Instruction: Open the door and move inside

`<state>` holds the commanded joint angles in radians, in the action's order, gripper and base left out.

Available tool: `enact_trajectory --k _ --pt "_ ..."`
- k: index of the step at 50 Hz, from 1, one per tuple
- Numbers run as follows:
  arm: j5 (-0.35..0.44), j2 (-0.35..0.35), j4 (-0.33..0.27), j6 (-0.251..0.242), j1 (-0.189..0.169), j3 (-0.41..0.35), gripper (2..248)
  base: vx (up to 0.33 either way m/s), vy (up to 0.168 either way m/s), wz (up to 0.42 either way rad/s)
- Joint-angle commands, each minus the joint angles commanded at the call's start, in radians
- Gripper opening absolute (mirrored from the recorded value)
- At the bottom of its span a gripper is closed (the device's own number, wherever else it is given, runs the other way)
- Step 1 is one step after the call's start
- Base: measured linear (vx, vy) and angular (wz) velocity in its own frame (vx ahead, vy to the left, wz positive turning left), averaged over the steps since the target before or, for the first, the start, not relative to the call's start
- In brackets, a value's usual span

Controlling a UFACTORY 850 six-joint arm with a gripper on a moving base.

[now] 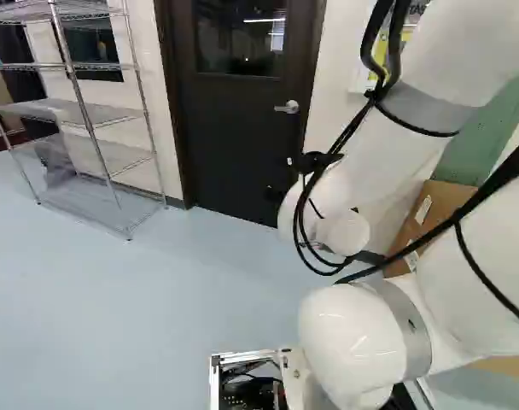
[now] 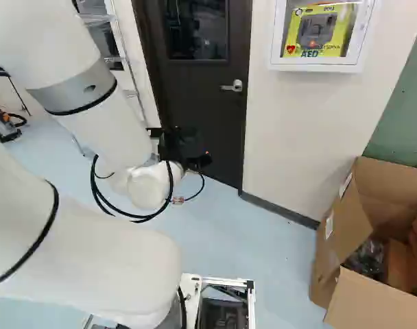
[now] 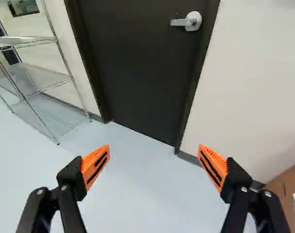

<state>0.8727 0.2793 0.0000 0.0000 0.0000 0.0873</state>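
Observation:
My gripper shows dark at the end of the white arm, in front of the door in the right base view. Seen from the wrist, the gripper is open, its orange pads wide apart with only floor between them. The dark door is shut in its frame, with a window in its upper half. Its silver lever handle lies ahead of the gripper, well beyond the fingertips and apart from them. The same handle is at the door's right side.
Wire shelving stands against the wall left of the door. Right of the door the wall carries a white AED cabinet. An opened cardboard box with things inside stands on the floor at the right of the right base view, near the wall.

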Motion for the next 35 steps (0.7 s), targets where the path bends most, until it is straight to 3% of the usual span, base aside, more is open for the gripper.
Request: enact_trajectory --k 35 --pt "0.000 0.000 0.000 0.000 0.000 0.000 247 0.000 0.000 0.000"
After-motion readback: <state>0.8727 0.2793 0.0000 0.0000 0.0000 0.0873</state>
